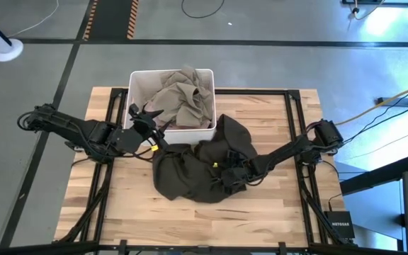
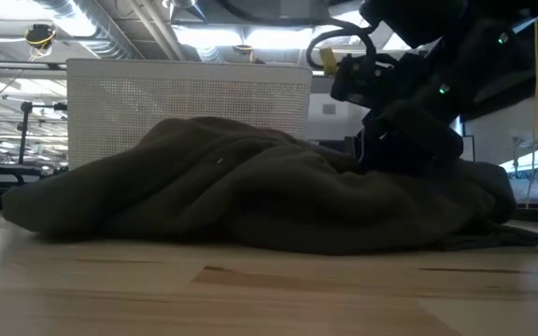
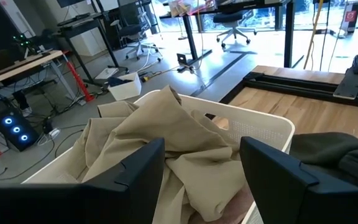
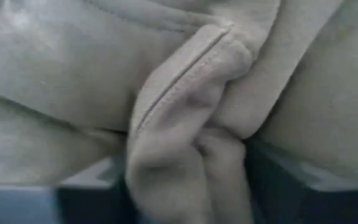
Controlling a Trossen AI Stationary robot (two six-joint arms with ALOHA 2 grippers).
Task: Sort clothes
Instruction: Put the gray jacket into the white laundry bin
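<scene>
A dark olive-brown garment [image 1: 190, 170] lies heaped on the wooden table, just in front of the white bin [image 1: 172, 73]. My right gripper [image 1: 229, 176] is sunk into the heap's right part, with a fold of the cloth between its fingers [image 4: 188, 186]. A beige garment [image 1: 183, 95] fills the bin and rises above its rim [image 3: 160, 130]. My left gripper [image 1: 144, 124] hangs open over the bin's near left corner, its fingers [image 3: 201, 180] above the beige cloth and apart from it. My right gripper is closing on a raised fold [image 4: 185, 118] of the olive-brown garment, with a stitched seam along it, between its two fingers. The fold is several layers thick and fills the gap. The fingers come slanting down from the table's right. The rest of the garment lies slack on the table [image 2: 232, 187].
Black frame rails [image 1: 292, 120] run along the table's left, right and far sides. The bin stands against the far rail. Bare wood [image 1: 190, 219] lies in front of the heap up to the near edge. Desks and chairs stand in the room beyond.
</scene>
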